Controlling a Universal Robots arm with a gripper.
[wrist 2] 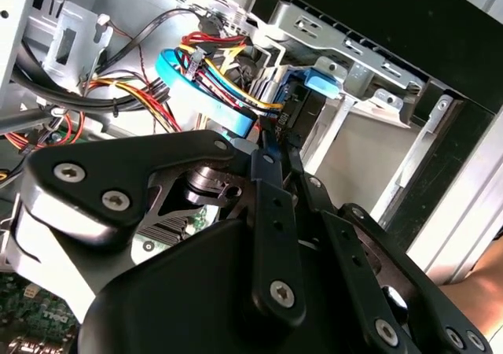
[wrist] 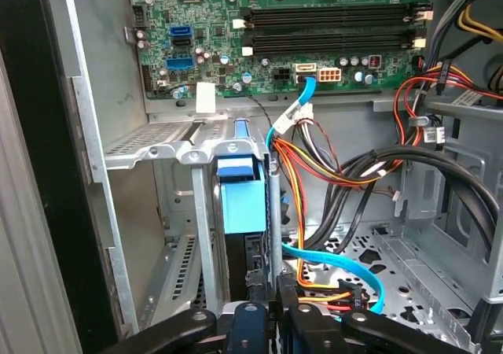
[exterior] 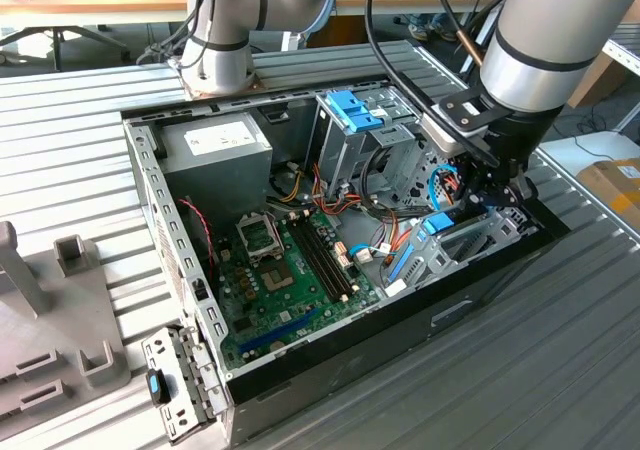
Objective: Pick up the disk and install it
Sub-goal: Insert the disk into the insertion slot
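Claw (wrist 2: 280, 141): almost shut. Its two fingers are close together on the near end of the disk, and I think it has hold of it.
Disk (wrist: 250, 253): it is in the slot of the bay, with its blue tab on the end far from the claw. In the exterior view it is at 3 o'clock in the case, just under the claw.
Why held so: I think a grip on the end leaves the long sides free to slide in the slot.
Bay (wrist: 200, 236): grey metal walls sit close on both sides of the disk. They likely keep it straight.
Wires (wrist: 330, 173): a bunch lies just beside the bay and near the claw, off to the side of the slot.
Board (exterior: 290, 280): green, at 8 o'clock in the case.
Cage (exterior: 345, 140): at 12 o'clock, with a blue latch on top.
Case (exterior: 150, 200): it lies open on the table (exterior: 60, 140), so the arm (exterior: 560, 30) can reach in from above.
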